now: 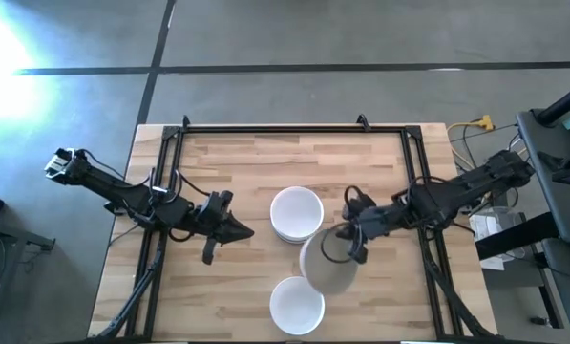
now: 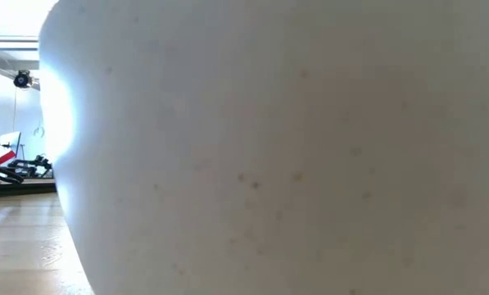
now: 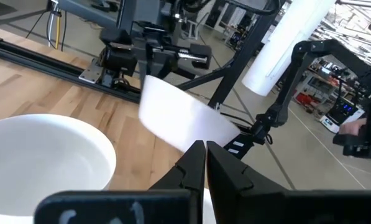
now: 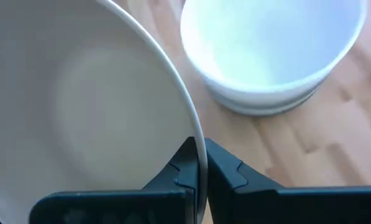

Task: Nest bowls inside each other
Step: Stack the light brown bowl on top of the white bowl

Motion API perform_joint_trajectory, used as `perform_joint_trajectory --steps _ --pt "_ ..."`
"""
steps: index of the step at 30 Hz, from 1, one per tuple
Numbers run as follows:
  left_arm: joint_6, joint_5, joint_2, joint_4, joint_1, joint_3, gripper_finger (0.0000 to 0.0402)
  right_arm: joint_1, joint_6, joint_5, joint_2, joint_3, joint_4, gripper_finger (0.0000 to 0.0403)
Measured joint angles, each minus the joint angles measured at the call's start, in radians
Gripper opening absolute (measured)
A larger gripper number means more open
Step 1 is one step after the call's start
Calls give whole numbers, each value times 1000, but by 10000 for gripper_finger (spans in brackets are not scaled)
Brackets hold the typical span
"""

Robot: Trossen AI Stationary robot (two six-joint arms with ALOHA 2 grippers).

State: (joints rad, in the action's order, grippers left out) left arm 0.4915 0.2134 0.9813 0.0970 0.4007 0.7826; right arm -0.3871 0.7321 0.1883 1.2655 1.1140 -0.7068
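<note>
The right gripper (image 1: 347, 241) is pinching the rim of a grey bowl (image 1: 328, 265), jaws pressed on it, beside the white stack (image 1: 296, 212); another white bowl (image 1: 296, 304) is waiting; left gripper (image 1: 239, 230) is idling, jaws together

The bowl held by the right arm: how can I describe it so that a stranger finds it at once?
On the light wooden table, look between the two white bowl groups near the middle. There the right gripper pinches the rim of a smooth, round, grey-white bowl. Unlike its neighbours, it is tilted and held by fingers.
</note>
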Motion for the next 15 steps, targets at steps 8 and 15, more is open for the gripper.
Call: perform_joint_trajectory --steps 8,15 --pt "0 0 0 1 0 0 0 128 -67 48 93 122 -1 9" --pt "1 0 0 8 0 0 0 254 -161 48 177 285 -52 9"
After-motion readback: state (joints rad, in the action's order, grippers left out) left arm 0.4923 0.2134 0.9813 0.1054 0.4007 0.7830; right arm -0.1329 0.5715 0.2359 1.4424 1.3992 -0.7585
